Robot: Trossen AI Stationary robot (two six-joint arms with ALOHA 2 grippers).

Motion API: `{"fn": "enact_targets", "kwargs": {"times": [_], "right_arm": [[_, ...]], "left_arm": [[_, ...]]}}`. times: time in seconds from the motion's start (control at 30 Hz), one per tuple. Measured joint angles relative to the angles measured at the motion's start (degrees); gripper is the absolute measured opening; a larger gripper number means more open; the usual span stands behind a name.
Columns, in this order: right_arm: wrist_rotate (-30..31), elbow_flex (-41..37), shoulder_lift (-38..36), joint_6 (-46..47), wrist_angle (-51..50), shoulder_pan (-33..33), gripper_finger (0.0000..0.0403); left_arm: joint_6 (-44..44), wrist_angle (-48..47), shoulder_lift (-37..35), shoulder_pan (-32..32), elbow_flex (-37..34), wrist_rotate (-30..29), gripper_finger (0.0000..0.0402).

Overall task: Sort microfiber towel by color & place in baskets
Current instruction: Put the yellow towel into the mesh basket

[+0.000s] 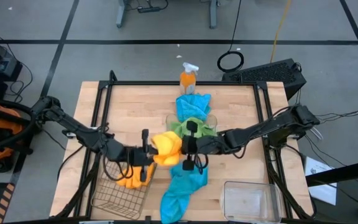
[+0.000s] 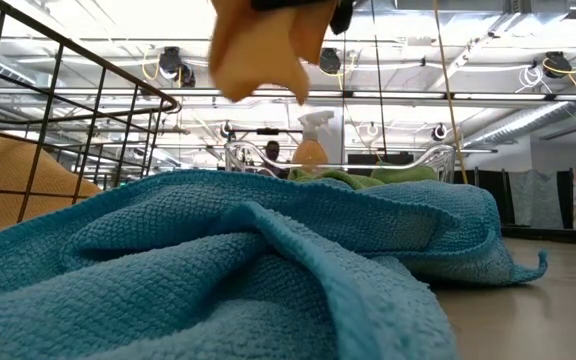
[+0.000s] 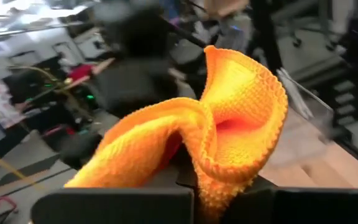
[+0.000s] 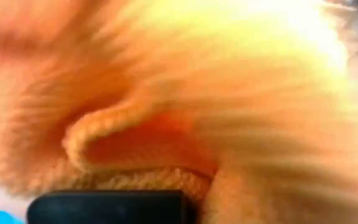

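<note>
1. Two tools meet at the middle of the bench, both clamped on one orange-yellow towel. The left tool pinches its left side; the right tool has closed on its right side.
2. Held between them, that towel hangs clear of the bench, bunched and folded on itself, so no long axis can be read.
3. It looks light and limp, with a nubbly pile that should grip well. A pinch on a hem or corner would let it hang open; a pinch in the bulk keeps it wadded.
4. A second orange-yellow towel lies in the wire basket at the near left.
5. One blue towel sprawls on the bench near the front, its long axis running front to back.
6. Green towels sit in the clear basket at centre, with another blue towel just behind, near the spray bottle.
7. Another clear basket stands at the near right.
</note>
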Motion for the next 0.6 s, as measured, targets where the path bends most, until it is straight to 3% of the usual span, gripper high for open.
{"fn": "enact_targets", "kwargs": {"times": [0.2,0.3,0.6], "right_arm": [[1.07,0.00,-5.03,-3.67,0.71,-0.02,0.0005],[0.98,0.00,-7.14,-5.34,0.53,-0.11,0.0006],[1.09,0.00,-9.65,-9.37,1.14,-0.17,0.0003]], "left_arm": [[-2.33,-7.43,-0.02,-0.66,0.00,0.67,0.0010],[-5.76,-11.23,-0.02,-0.67,0.00,2.04,0.0030],[-10.08,-12.83,-0.02,-0.74,0.00,4.90,0.0183]]}}
